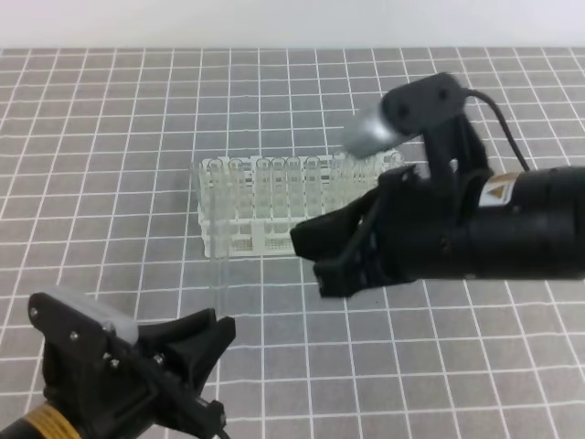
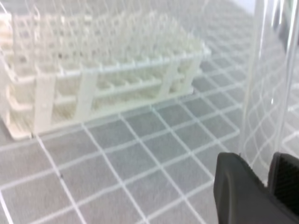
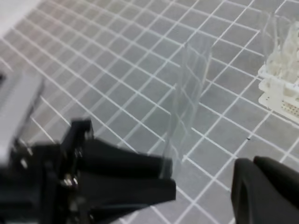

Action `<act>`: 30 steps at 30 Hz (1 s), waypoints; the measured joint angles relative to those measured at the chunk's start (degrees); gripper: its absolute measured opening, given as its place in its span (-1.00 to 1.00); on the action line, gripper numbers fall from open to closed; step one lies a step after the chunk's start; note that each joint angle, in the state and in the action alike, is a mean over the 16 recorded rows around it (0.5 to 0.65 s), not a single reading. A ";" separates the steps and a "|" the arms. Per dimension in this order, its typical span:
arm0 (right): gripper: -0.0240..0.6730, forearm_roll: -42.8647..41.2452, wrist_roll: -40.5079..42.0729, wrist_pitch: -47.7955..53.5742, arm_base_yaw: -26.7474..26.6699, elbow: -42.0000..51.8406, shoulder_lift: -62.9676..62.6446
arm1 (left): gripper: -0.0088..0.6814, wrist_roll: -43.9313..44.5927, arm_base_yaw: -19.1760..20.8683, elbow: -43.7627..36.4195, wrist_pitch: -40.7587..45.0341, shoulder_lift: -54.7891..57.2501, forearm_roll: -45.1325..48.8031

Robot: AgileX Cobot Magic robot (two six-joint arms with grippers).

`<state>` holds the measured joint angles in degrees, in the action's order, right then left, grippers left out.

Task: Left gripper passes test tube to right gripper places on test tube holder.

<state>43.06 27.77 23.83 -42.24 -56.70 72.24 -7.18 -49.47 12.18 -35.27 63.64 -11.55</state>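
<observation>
My left gripper [image 1: 218,327] sits low at the front left, shut on the bottom end of the test tube [image 1: 218,283], which stands upright above it. The left wrist view shows the clear test tube [image 2: 268,93] rising between the two black fingers [image 2: 238,196]. My right gripper [image 1: 313,254] hangs shut to the right of the tube and apart from it, jaws pointing left with nothing between them. From the right wrist camera the test tube [image 3: 187,102] stands over the left gripper [image 3: 169,176], and one of the right fingers [image 3: 266,186] shows at the bottom right. Behind them is the white test tube holder [image 1: 239,240].
Several other clear tubes [image 1: 274,178] stand in the holder's holes. The right arm with its orange-yellow sticker [image 1: 498,192] covers the holder's right end. The grey tabletop with a white grid [image 1: 110,137] stretches all around; its far edge meets a white wall.
</observation>
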 joint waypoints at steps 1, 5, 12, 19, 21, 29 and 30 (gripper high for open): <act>-0.93 -1.54 -0.76 -1.64 -0.85 0.33 0.05 | -0.97 -0.23 0.01 -0.25 -0.78 -0.01 0.33; -0.93 -6.58 -2.78 -11.03 -4.70 3.58 -0.33 | -0.98 -0.84 0.01 -0.71 -3.07 -0.02 1.08; -0.93 -10.57 -3.48 -32.75 -12.14 12.23 -2.09 | -0.97 -0.61 0.00 -0.89 -5.21 -0.01 2.46; -0.89 -13.82 -8.50 -47.55 -16.68 17.34 -2.69 | -0.97 0.52 -0.02 -1.42 -7.89 0.09 5.24; -0.87 -15.84 -10.90 -49.50 -17.36 17.66 -2.71 | -0.97 0.93 -0.02 -1.77 -9.41 0.34 6.15; -0.81 -24.37 -20.48 -54.18 -18.29 17.73 -1.92 | -0.96 1.94 -0.04 -4.77 -21.45 4.14 9.89; -0.80 -25.50 -21.58 -54.56 -18.30 17.73 -1.66 | -0.96 1.91 -0.04 -5.22 -22.93 4.92 10.16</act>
<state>17.56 6.20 -30.72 -60.54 -38.97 70.58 -5.27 -49.51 6.96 -58.20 68.55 -1.39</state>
